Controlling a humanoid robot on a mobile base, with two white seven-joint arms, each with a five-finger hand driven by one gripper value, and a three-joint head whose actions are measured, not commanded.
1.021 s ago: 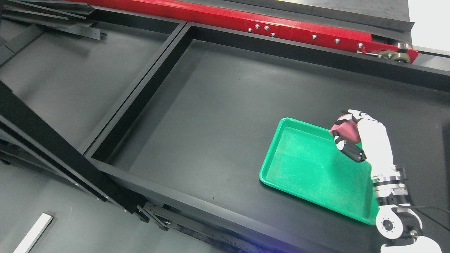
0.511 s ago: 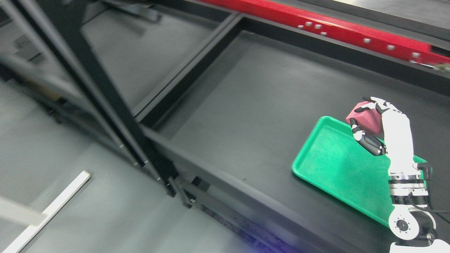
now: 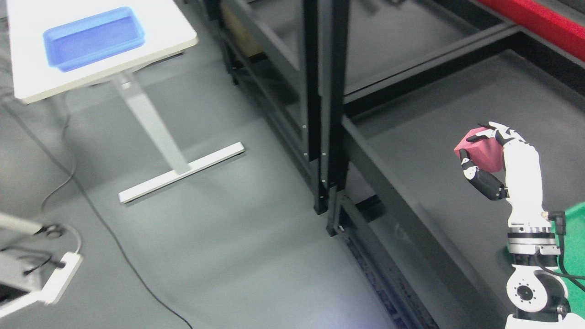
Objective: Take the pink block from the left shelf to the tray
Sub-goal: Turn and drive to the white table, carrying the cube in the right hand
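Observation:
My right hand [image 3: 485, 151] rises from the lower right corner, white with dark fingertips, and its fingers are curled around the pink block [image 3: 481, 153]. Hand and block hang above the dark shelf surface [image 3: 438, 151], left of the green tray [image 3: 573, 256]. Only a strip of that tray shows at the right edge, partly behind my forearm. The left arm is out of view.
Black upright posts [image 3: 322, 105] of the shelf frame stand in the middle. A white table [image 3: 27, 55] at the upper left carries a blue bin [image 3: 93, 37]. Cables and a white box [image 3: 43, 278] lie on the grey floor at the left. A red beam [image 3: 546, 23] crosses the top right.
The whole picture has swung left, so the camera has moved: the tray slid almost out at the right, and the table and floor came in. My right hand still holds the block.

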